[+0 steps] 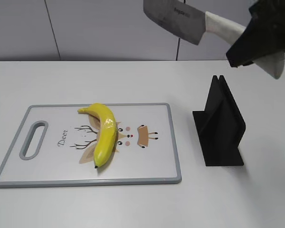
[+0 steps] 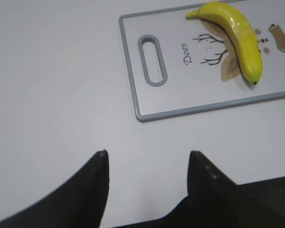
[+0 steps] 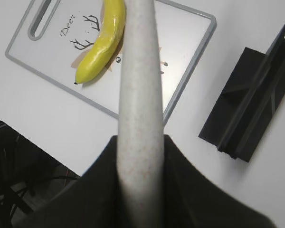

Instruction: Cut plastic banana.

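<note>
Your right pincer (image 1: 256, 45) is clamped on the pale speckled handle of a knife (image 1: 180, 19), holding it high in the air at the upper right of the exterior view, with the broad grey blade pointing left and well above everything on the tabletop (image 1: 133, 204). From the right wrist camera you look straight down the handle (image 3: 140, 95), gripped between the two black fingers (image 3: 99, 180), and past it to the board below.

Your left pincer (image 2: 147, 159) hangs with its two dark fingertips (image 2: 97, 164) apart and nothing between them, over bare tabletop near the board's handle end.

Below and left of the knife stands a black knife stand (image 1: 221, 126), upright on the tabletop just to the right of the board, apart from it, its slot empty.

You will find the banana (image 1: 104, 133) lying flat on the white cutting board (image 1: 152, 166), which has a grey rim, a handle slot (image 1: 34, 139) at its left end, the word "Deer" and a cartoon deer print. It lies a little left of the board's centre, partly covering the print, curved, with one end toward the far edge and its dark tip toward the near edge. It is whole and well apart from both pincers.
</note>
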`<state>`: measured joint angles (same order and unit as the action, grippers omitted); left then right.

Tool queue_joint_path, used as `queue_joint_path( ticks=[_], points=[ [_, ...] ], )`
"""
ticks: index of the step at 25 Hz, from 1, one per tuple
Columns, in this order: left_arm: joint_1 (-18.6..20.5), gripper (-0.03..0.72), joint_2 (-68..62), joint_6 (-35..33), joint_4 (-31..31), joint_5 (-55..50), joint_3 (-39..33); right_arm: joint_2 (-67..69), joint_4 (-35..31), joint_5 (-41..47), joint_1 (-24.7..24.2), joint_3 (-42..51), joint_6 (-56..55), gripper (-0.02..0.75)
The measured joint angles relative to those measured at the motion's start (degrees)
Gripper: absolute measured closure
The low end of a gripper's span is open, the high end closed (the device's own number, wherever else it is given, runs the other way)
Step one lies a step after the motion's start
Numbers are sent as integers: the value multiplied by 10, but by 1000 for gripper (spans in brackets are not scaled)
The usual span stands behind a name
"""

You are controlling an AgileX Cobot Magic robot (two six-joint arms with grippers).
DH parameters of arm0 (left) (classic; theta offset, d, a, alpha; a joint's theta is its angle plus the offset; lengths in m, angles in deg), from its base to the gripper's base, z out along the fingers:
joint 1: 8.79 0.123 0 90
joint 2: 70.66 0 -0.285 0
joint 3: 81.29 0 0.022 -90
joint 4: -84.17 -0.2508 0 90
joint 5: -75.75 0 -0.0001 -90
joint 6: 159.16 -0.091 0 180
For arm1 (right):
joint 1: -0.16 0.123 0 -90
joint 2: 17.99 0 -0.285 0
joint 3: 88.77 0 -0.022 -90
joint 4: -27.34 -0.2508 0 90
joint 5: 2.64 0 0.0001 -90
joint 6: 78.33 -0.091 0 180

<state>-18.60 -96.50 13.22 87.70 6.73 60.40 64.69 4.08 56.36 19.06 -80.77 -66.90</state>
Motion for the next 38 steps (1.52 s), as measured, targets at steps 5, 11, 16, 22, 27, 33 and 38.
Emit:
queue_joint_path(
  ticks=[5,11,16,22,27,33,38],
  points=[
    [0,215,81,4,1,1,-31,-66,25,-46,0,89,-34,576],
    [0,228,152,6,19,-1,-70,-154,66,-76,0,190,-87,576],
    [0,229,168,6,18,17,-74,-235,104,-92,0,249,-143,576],
    [0,237,168,6,1,84,-97,-317,152,-102,0,302,-212,576],
    [0,240,168,6,-1,88,-98,-340,176,-100,0,331,-235,576],
    [0,253,168,6,-1,89,-98,-294,185,-124,0,335,-237,576],
    [0,253,168,6,-2,90,-98,-208,187,-155,0,335,-237,576]
  ],
)
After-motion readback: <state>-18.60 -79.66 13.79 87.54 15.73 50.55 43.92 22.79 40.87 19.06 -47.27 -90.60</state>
